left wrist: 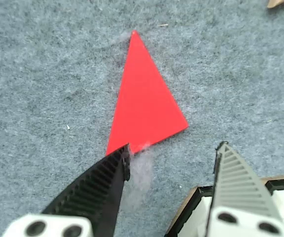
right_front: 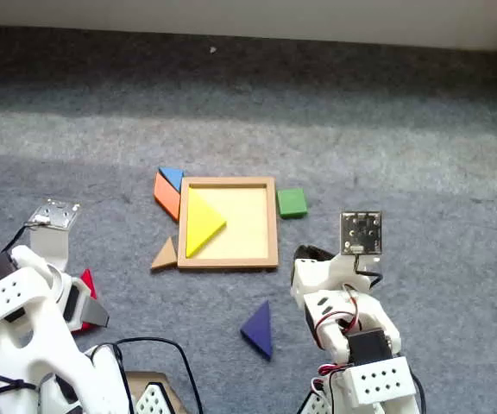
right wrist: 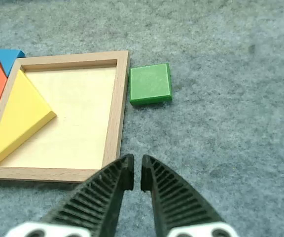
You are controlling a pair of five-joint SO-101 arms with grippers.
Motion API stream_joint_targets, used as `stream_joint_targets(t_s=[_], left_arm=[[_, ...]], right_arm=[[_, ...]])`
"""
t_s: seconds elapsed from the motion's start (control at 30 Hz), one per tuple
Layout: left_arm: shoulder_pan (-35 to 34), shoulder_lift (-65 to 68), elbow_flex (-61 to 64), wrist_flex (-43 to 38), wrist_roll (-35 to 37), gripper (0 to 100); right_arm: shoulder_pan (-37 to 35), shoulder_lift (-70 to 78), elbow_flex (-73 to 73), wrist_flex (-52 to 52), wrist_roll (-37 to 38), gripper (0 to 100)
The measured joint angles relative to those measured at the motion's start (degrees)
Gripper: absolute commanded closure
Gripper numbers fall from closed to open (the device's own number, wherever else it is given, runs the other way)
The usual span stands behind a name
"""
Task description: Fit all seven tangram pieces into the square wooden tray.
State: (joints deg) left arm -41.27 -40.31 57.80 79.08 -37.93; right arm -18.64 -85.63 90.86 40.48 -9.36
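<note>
The red triangle [left wrist: 144, 98] lies flat on the carpet just ahead of the left gripper [left wrist: 175, 147], its long axis running away from the fingers; the gripper is spread wide and holds nothing, its black fingertip [left wrist: 124, 157] at the triangle's near corner; this arm is much the nearer. The tray [right_front: 228, 180], with a yellow triangle [right_front: 199, 222] inside, sits well apart; a tan triangle [right_front: 166, 254] lies between. The right gripper [right wrist: 137, 165], nearly closed on nothing, hangs by the tray's near rim.

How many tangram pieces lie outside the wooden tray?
6: blue triangle and orange piece left of the tray, tan triangle at its corner, green square right, navy triangle before it, red triangle at the left end effector.
</note>
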Motion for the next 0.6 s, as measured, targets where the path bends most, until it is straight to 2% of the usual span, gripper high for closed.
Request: stream_joint_targets(t_s=[0.13, 0.33, 0.43, 0.6], left_arm=[[0.1, 4.3, -2.9, 0.0, 0.1, 72], [0.0, 20.0, -10.1, -0.2, 0.2, 74], [0.0, 22.2, -10.5, -0.5, 0.2, 74], [0.0, 23.0, -7.5, -7.2, 0.2, 69]], right_arm=[[0.0, 0.0, 0.0, 0.0, 0.0, 95.4], [0.0, 0.0, 0.0, 0.0, 0.0, 95.4], [0.0, 0.0, 0.0, 0.0, 0.0, 95.4], [0.0, 0.0, 0.0, 0.0, 0.0, 95.4]])
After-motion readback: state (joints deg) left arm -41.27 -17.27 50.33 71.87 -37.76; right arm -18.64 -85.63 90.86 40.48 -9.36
